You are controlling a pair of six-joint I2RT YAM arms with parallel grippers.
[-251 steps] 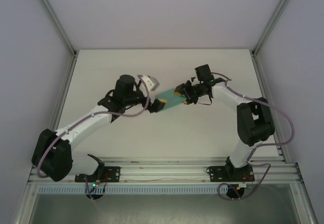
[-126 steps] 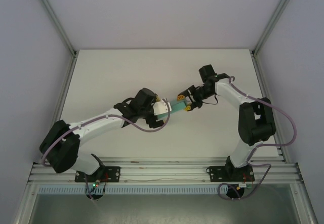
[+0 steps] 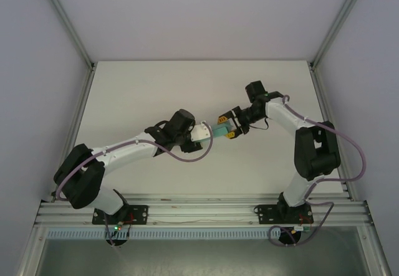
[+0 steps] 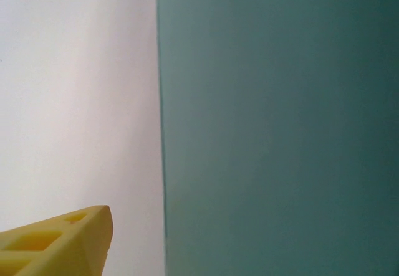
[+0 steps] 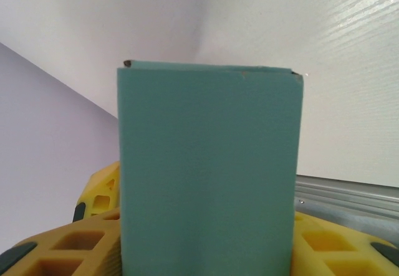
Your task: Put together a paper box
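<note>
White table (image 3: 156, 89), pale lilac walls (image 3: 37, 39)

Top view evenly lit, soft faint shadows on the desk (image 3: 143, 89), no glare. Left wrist: paper box (image 4: 280, 126) too close, soft-focus, shaded toward the right.

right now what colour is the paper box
The paper box is plain teal-green, with no print or pattern visible; it shows best in the right wrist view.
</note>
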